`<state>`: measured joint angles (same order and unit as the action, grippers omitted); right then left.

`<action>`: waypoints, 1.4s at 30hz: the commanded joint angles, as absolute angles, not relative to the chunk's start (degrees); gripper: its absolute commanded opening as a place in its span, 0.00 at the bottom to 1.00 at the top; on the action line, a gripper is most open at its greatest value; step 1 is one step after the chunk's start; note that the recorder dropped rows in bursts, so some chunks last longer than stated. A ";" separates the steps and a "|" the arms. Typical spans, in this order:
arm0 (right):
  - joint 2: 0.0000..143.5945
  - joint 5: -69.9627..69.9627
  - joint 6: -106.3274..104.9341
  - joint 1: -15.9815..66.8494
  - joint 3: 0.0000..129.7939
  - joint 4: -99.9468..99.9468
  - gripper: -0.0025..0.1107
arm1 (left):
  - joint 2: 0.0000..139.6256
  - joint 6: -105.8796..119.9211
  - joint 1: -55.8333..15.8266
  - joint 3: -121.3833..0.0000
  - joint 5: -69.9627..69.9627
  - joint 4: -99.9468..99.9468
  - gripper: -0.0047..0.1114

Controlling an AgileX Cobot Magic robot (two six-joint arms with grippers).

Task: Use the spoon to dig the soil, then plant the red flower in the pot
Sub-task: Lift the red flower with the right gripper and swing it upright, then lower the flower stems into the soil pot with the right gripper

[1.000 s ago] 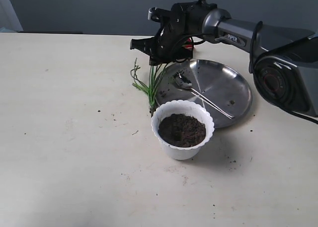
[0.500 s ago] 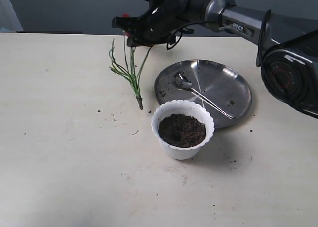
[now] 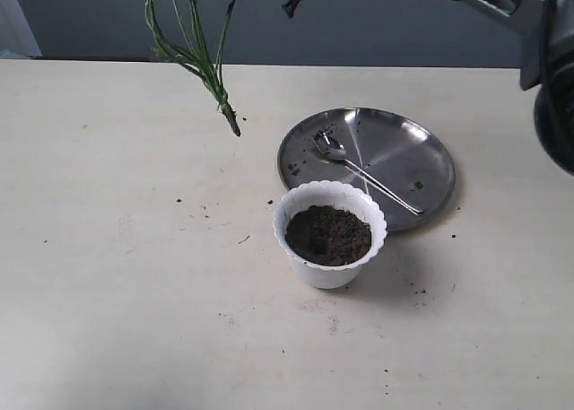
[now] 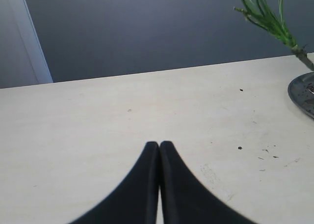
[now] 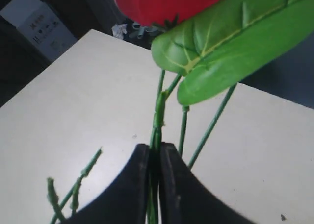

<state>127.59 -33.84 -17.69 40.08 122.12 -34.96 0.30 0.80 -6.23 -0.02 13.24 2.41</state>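
My right gripper (image 5: 154, 146) is shut on a green stem of the red flower (image 5: 162, 3), whose red bloom and round green leaf fill the top of the right wrist view. In the exterior view the flower's stems (image 3: 199, 65) hang high above the table's back left, the stem end pointing down, well left of the pot; the gripper itself is mostly cut off at the top edge. The white scalloped pot (image 3: 329, 235) stands mid-table with dark soil (image 3: 328, 234) inside. The silver spoon (image 3: 359, 170) lies in the steel plate (image 3: 421, 159). My left gripper (image 4: 159, 144) is shut and empty, high over bare table.
The steel plate sits just behind the pot on the right. Crumbs of soil dot the cream tabletop around the pot. A joint of the right arm shows at the right edge. A dark wall lies behind the table's far edge.
The right gripper has lifted the flower up and leftward, from beside the plate to high above the table's back left. Pot, spoon and plate have not moved.
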 commanded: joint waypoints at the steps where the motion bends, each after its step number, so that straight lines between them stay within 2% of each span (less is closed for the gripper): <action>1: 119.08 -32.00 -27.47 40.14 112.48 -40.76 0.02 | 0.00 0.58 -6.39 0.00 13.29 2.51 0.04; 10: 89.12 -0.81 -57.10 41.18 67.86 -59.35 0.02 | 0.00 0.58 -6.39 0.00 13.29 2.51 0.04; 14: 79.31 9.71 -57.66 42.94 57.50 -58.97 0.02 | 0.00 0.58 -6.39 0.00 13.29 2.51 0.04; 19: 71.79 17.29 -42.78 46.22 49.94 -50.19 0.02 | 0.00 0.58 -6.39 0.00 13.29 2.51 0.04; 28: 72.19 39.31 -5.33 52.19 37.13 -11.65 0.02 | 0.00 0.58 -6.39 0.00 13.29 2.51 0.04; 42: 78.70 42.73 -3.76 52.19 35.69 -12.52 0.02 | 0.00 0.58 -6.39 0.00 13.29 2.51 0.04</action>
